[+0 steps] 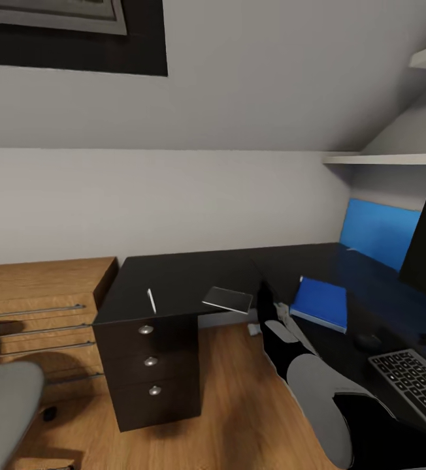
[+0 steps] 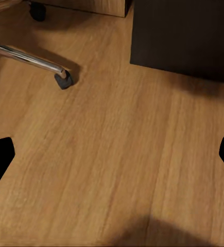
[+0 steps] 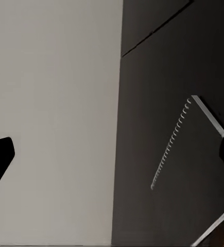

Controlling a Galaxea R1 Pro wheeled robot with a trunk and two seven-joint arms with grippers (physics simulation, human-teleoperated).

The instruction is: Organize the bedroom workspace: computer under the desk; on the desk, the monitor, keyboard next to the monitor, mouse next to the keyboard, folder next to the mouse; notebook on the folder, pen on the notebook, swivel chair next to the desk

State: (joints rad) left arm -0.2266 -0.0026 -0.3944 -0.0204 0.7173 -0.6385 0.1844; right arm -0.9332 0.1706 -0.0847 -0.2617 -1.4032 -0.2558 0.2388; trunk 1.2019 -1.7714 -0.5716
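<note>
Reaching arm: the right gripper (image 3: 112, 154) is out over the desk (image 1: 187, 274), fingers spread wide, holding nothing.
Notebook: notebook (image 3: 194, 170) lies flat on the desk just ahead of the right fingertips; it sits at the desk's front edge (image 1: 228, 299).
Pen: pen (image 1: 151, 300) beyond the notebook, on the drawer end.
Folder: folder (image 1: 320, 303) beside the right arm, near the keyboard (image 1: 415, 385).
Left gripper: left gripper (image 2: 112, 154) spread wide over the floor (image 2: 112, 154), a chair (image 2: 63, 80) castor ahead.
</note>
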